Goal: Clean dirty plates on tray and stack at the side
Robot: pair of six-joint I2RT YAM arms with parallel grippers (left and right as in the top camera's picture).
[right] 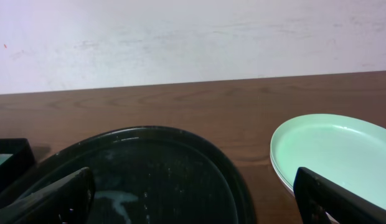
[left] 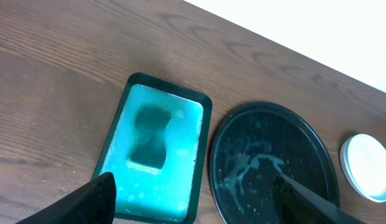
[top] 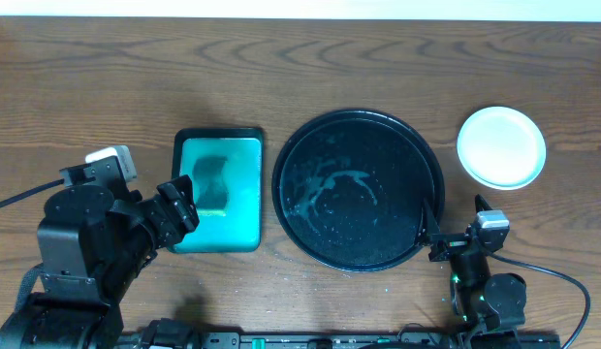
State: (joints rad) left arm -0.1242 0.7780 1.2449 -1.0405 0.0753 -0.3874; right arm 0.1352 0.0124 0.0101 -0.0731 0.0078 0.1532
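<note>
The black round tray (top: 428, 160) lies at the table's middle with pale teal smears on its floor and no plate on it. It also shows in the left wrist view (left: 317, 143) and the right wrist view (right: 199, 146). The pale plates (top: 501, 146) sit stacked on the table to the tray's right, also in the right wrist view (right: 330, 152) and the left wrist view (left: 367, 167). My left gripper (top: 181, 206) is open and empty over the teal container's near left edge. My right gripper (top: 434, 228) is open and empty at the tray's near right rim.
A teal rectangular container (top: 244, 179) with a dark sponge (top: 211, 179) stands left of the tray; it shows in the left wrist view (left: 199, 149) with the sponge (left: 152, 135). Bare wood lies at the back and far left.
</note>
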